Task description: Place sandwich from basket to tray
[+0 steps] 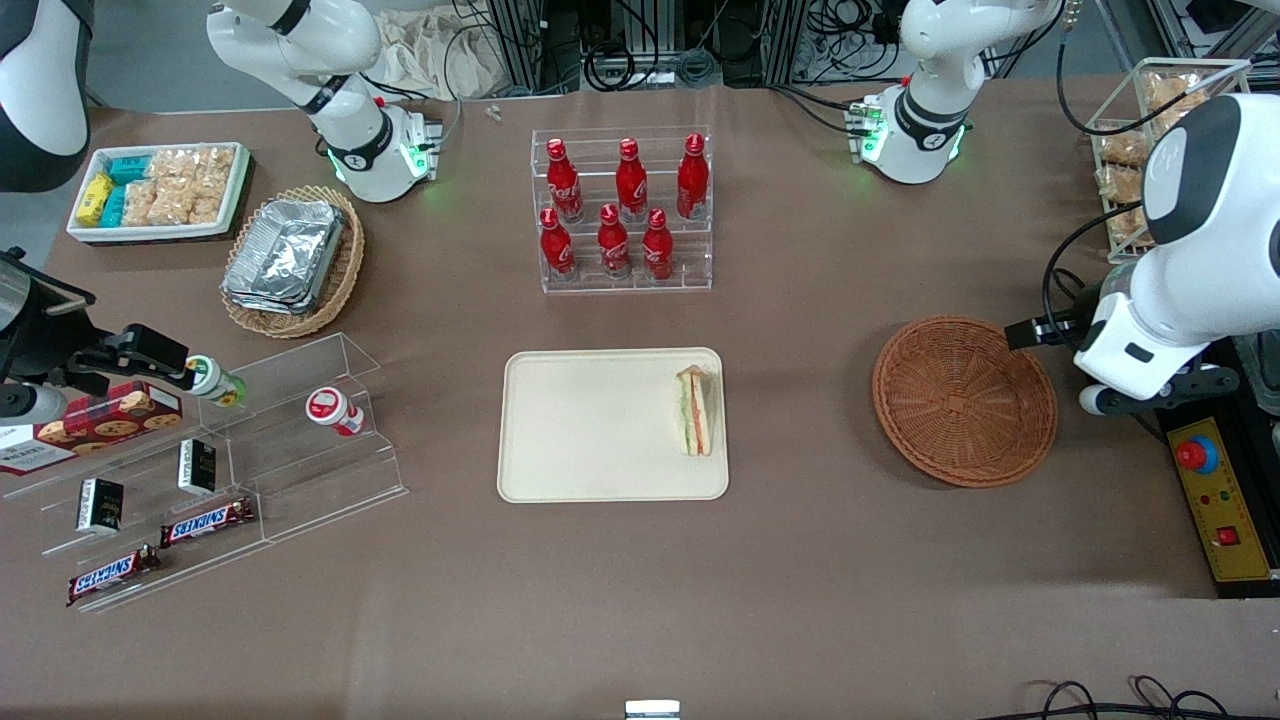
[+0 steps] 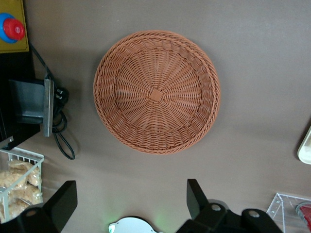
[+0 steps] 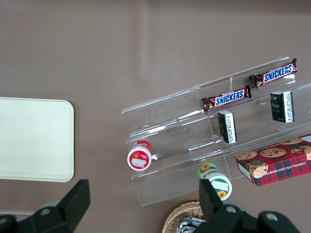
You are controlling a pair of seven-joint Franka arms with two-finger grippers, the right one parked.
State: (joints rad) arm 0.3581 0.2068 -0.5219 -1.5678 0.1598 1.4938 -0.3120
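Observation:
The sandwich point(image 1: 697, 410) lies on the cream tray point(image 1: 600, 425), at the tray's edge toward the working arm's end. The round reddish-brown basket point(image 1: 965, 400) stands empty beside the tray. My left gripper point(image 1: 1150, 395) hangs high over the table by the basket's rim, toward the working arm's end. In the left wrist view the gripper point(image 2: 129, 199) is open, its black fingers point(image 2: 194, 194) wide apart with only bare table between them; the empty basket point(image 2: 156, 92) and a corner of the tray point(image 2: 305, 145) show there. The tray point(image 3: 34, 138) also appears in the right wrist view.
A clear rack of red cola bottles point(image 1: 625, 210) stands farther from the front camera than the tray. Toward the parked arm's end are an oval basket of foil trays point(image 1: 290, 258), a white snack bin point(image 1: 160, 190) and a clear stepped shelf point(image 1: 250, 450). A yellow button box point(image 1: 1220, 500) and wire bread rack point(image 1: 1150, 140) flank the working arm.

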